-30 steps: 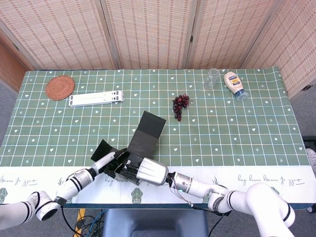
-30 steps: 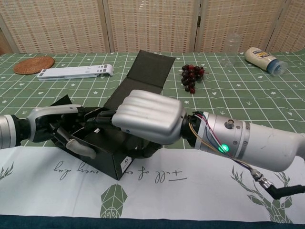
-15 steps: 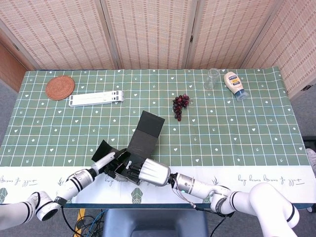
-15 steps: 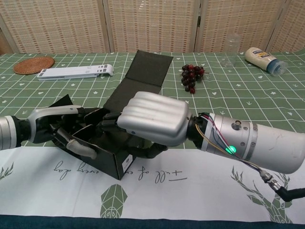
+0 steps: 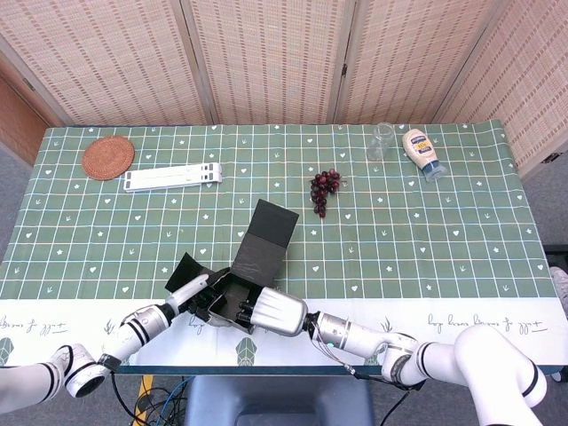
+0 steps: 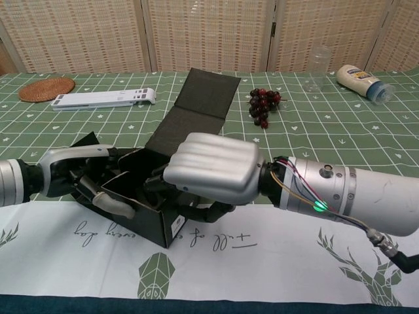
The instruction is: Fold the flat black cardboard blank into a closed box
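The black cardboard box [image 6: 147, 216] stands partly formed near the table's front edge, its long lid panel [image 6: 196, 108] still up and leaning back; the same box [image 5: 253, 257] shows in the head view. My left hand [image 6: 78, 178] grips the box's left end, fingers curled over the wall beside a loose side flap [image 6: 85, 140]. My right hand [image 6: 213, 173] covers the box's right side with its fingers reaching down into the opening. In the head view the left hand [image 5: 197, 297] and right hand [image 5: 271, 312] flank the box body. The box's inside is mostly hidden.
A bunch of dark grapes [image 6: 263, 104] lies behind the box. Further back are a clear glass [image 6: 317, 69] and a mayonnaise bottle [image 6: 360, 80] on its side at the right, a white folding stand [image 6: 105, 98] and a woven coaster [image 6: 46, 88] at the left.
My right hand has shifted slightly right and toward the front edge, fingers deeper in the box. The box's front wall stands squarer. The left hand barely moved.
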